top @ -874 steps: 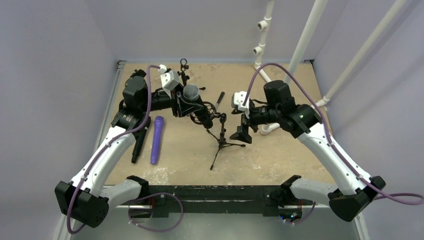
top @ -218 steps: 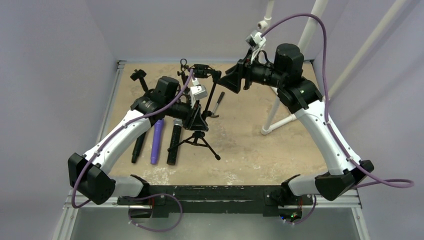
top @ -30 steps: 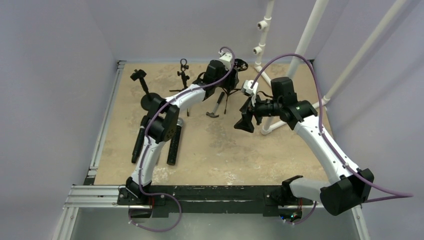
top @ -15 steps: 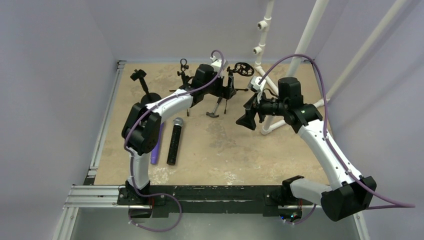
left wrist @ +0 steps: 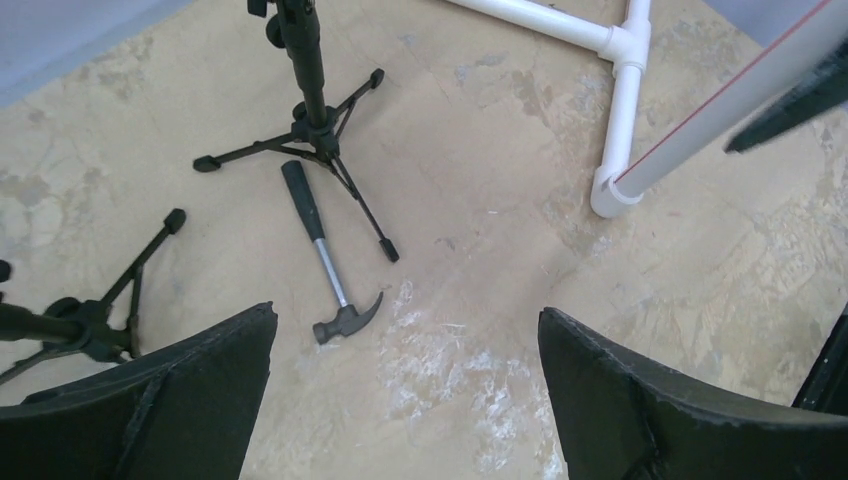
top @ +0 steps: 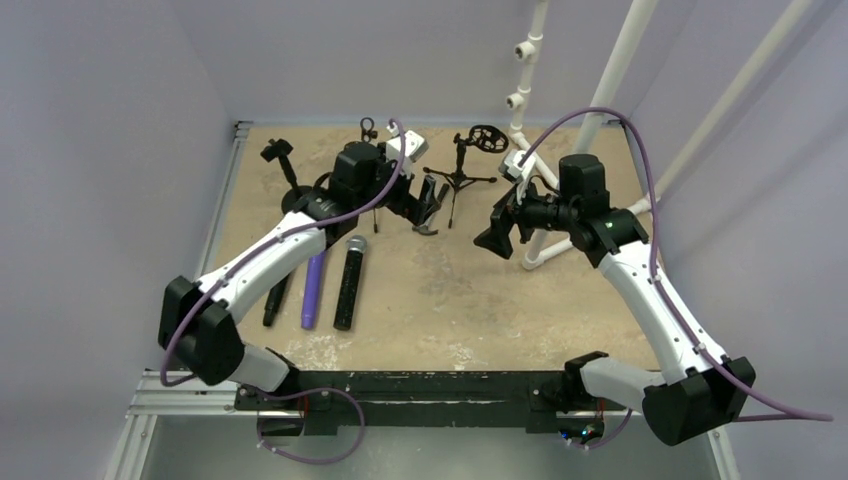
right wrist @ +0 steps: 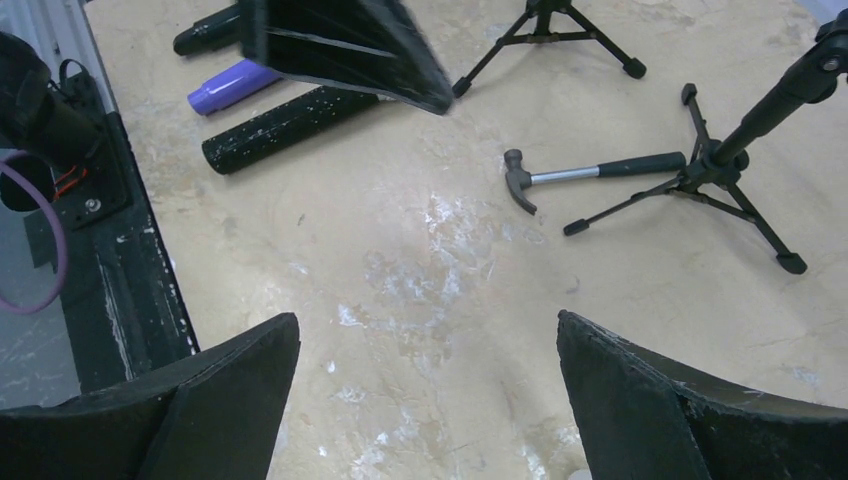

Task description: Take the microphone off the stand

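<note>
The black microphone (top: 348,285) with a silver head lies flat on the table at left of centre, and shows speckled in the right wrist view (right wrist: 290,125). The stand (top: 462,170) is upright at the back with its ring clip (top: 485,137) empty; its tripod shows in both wrist views (left wrist: 305,120) (right wrist: 712,168). My left gripper (top: 425,200) (left wrist: 405,315) hangs open just left of the stand with nothing between its fingers. My right gripper (top: 497,230) (right wrist: 425,318) is open to the right of the stand, over bare table.
A purple microphone (top: 313,290) and another black one (top: 275,292) lie left of the task microphone. A hammer (top: 432,215) lies by the stand's feet. Two more small stands (top: 368,140) (top: 285,165) are at the back left. White PVC pipes (top: 545,235) rise at right.
My left arm has drawn back from the stand toward the left and near side, with its jaws now wide. The stand stays upright at the back. The right gripper stayed open and hardly moved.
</note>
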Robot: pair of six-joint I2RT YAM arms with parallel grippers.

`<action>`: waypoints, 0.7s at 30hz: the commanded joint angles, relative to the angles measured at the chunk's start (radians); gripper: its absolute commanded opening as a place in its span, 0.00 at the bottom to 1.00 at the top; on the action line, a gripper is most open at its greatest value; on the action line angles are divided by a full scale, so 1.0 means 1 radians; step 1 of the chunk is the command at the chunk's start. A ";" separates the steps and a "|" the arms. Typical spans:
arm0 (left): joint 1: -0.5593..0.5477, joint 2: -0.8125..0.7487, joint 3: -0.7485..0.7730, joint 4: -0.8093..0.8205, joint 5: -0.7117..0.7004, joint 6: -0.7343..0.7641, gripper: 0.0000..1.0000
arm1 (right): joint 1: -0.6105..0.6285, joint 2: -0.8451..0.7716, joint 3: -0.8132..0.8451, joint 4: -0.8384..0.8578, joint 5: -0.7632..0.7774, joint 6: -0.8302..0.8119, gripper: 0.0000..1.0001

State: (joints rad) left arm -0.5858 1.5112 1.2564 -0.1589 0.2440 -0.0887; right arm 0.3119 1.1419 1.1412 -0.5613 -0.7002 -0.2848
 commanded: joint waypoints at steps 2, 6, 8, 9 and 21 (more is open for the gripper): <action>0.007 -0.193 -0.087 -0.058 -0.032 0.125 1.00 | -0.005 -0.036 0.070 -0.032 0.030 -0.048 0.99; 0.031 -0.281 -0.077 -0.178 -0.063 0.159 1.00 | -0.006 -0.026 0.107 -0.086 0.024 -0.065 0.99; 0.048 -0.321 -0.062 -0.242 -0.077 0.187 1.00 | -0.005 -0.021 0.119 -0.109 0.029 -0.067 0.99; 0.055 -0.341 -0.057 -0.269 -0.091 0.199 1.00 | -0.005 -0.021 0.121 -0.116 0.033 -0.065 0.99; 0.187 -0.586 -0.108 -0.378 -0.271 0.178 1.00 | -0.005 -0.077 0.080 -0.097 0.050 -0.059 0.99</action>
State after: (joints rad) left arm -0.4240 0.9802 1.1713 -0.5056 0.0692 0.0990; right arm 0.3111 1.1019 1.2236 -0.6731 -0.6636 -0.3347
